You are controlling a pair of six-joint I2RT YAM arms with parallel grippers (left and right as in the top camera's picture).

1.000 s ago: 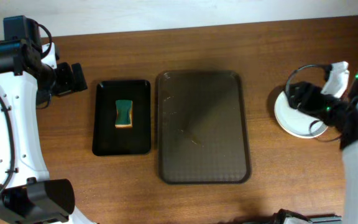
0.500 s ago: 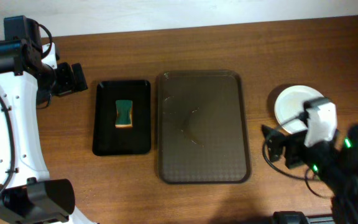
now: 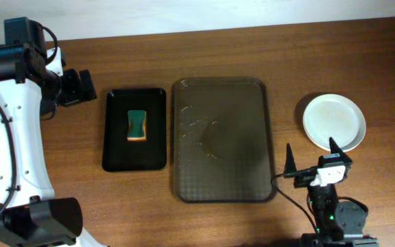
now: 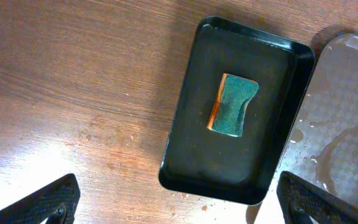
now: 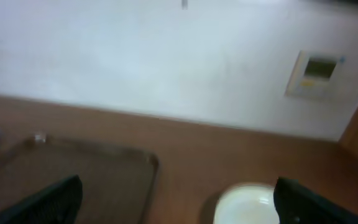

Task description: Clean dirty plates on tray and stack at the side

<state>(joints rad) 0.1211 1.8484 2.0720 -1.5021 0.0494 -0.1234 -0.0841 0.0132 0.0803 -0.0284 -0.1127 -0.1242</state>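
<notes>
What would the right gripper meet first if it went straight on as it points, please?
Probably nothing on the table: the right gripper aims toward the back wall, seemingly passing above the white plate, right of the tray. Height is unclear.

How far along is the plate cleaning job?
Done, it seems: the tray is bare apart from wet streaks, and the white plates sit stacked on the table to its right. How many are in the stack can't be read. In hand: nothing. The right tool is open near the stack, the left tool is open, and the sponge lies in the black tray. Left: probably only parking the arms.
</notes>
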